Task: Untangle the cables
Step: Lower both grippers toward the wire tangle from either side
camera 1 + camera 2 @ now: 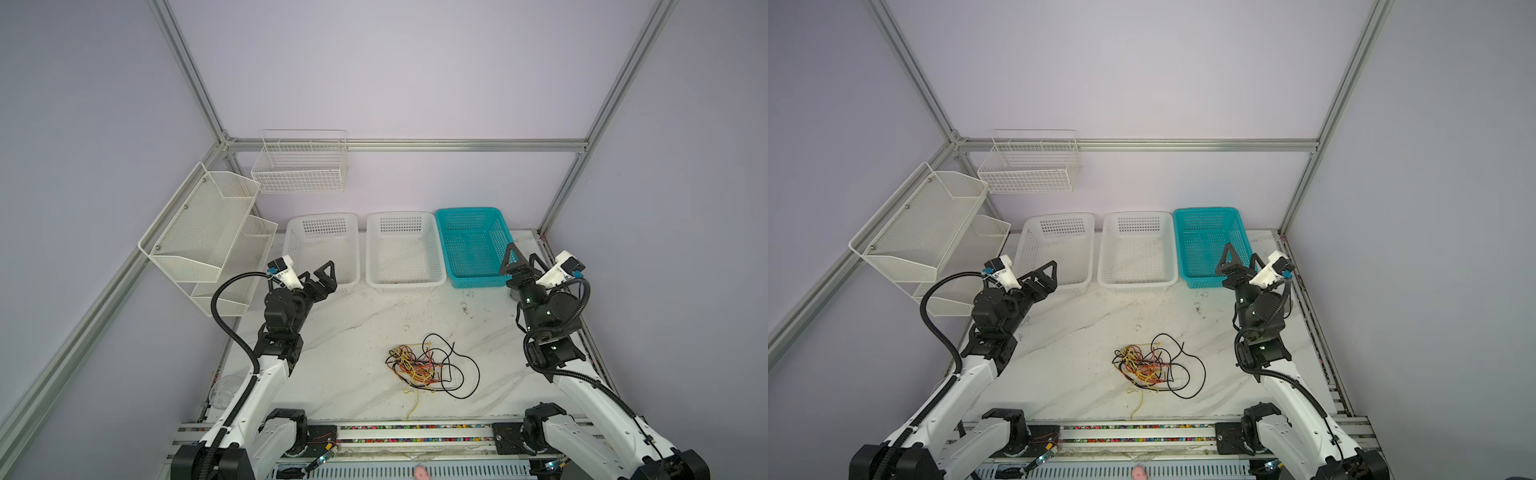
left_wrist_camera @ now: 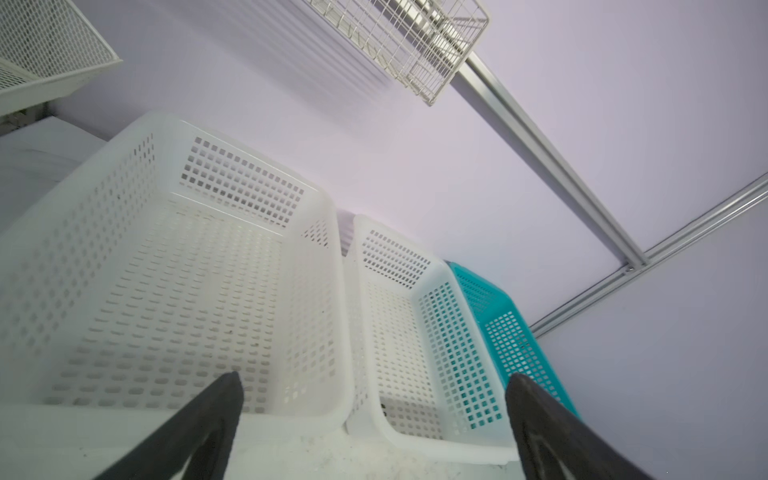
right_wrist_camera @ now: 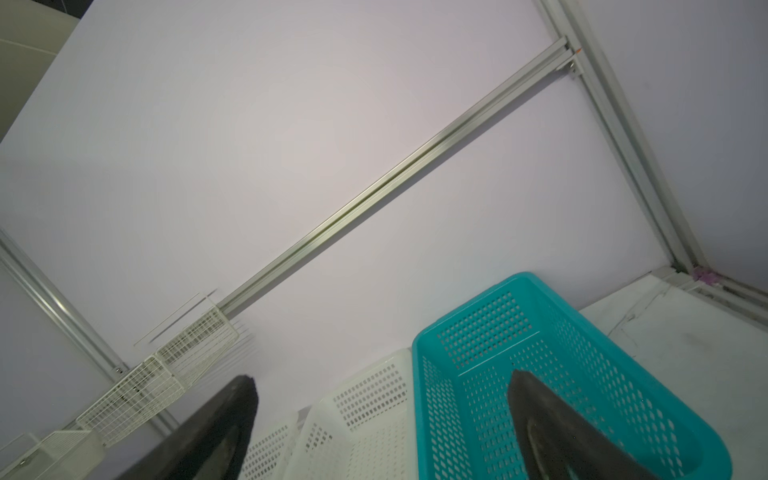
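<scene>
Hovering at the left, my left claw (image 1: 319, 272) stood wide and empty, raised near the leftmost white basket (image 1: 322, 217). Its wrist view showed both fingers (image 2: 208, 411) spread with nothing between them.

Centre: the cables (image 1: 424, 365) lay in one loose heap on the marble-patterned surface (image 1: 345, 332), well apart from both claws and toward the near edge. Thin yellow-orange and red wires were densely knotted on the heap's left. A long black cable (image 1: 477, 374) swept out in open loops on its right, and a single yellow tail (image 1: 412, 405) trailed toward the near edge. I judged these wires light, limp and springy. Pulling one seemed likely to drag its neighbours, and they looked thin enough to slip from a shallow pinch. The best holds seemed to be the free black loop and the yellow tail, each clear of the knot.

Right: my right claw (image 1: 521, 254) was likewise wide and empty, poised before the teal basket (image 1: 467, 210).
</scene>
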